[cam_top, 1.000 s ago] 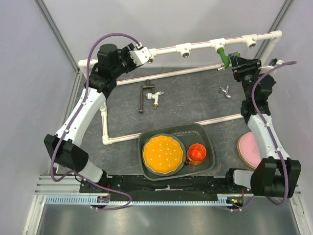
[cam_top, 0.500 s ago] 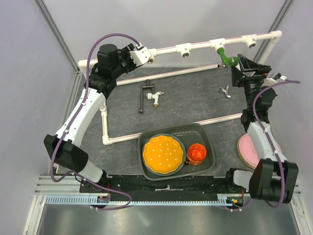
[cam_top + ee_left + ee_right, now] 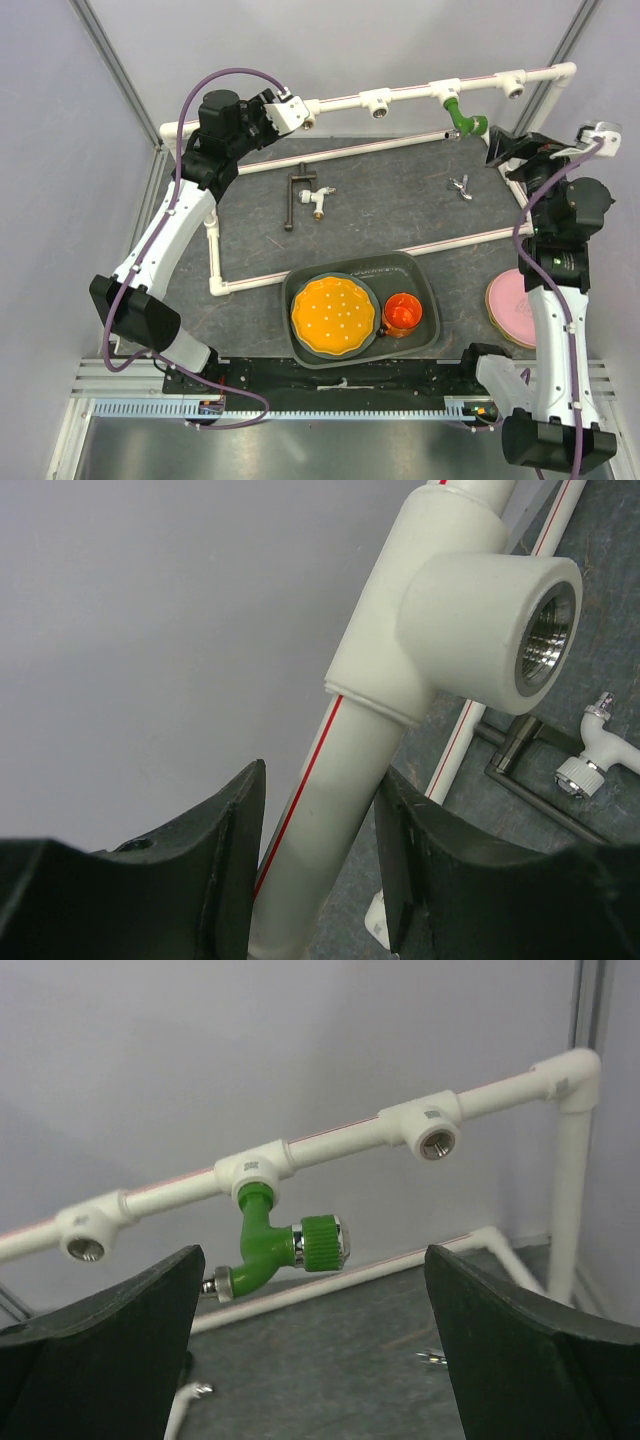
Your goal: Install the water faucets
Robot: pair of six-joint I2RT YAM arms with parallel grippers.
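The green curved faucet with a round silver tip [image 3: 462,121] hangs from a white tee socket [image 3: 255,1168] on the top rail of the white PVC pipe frame [image 3: 410,92]. We see the right arm's jaws spread wide just beside it, touching nothing. The white-and-brass faucet [image 3: 305,195] and the tiny silvery faucet [image 3: 460,186] lie well apart on the dark bench [image 3: 390,200], while the left arm's jaws are clamped on the rail beside another tee socket [image 3: 470,610].

Tiny silvery faucet [image 3: 460,186] indistinct; white-and-brass faucet [image 3: 598,748] edge-cropped
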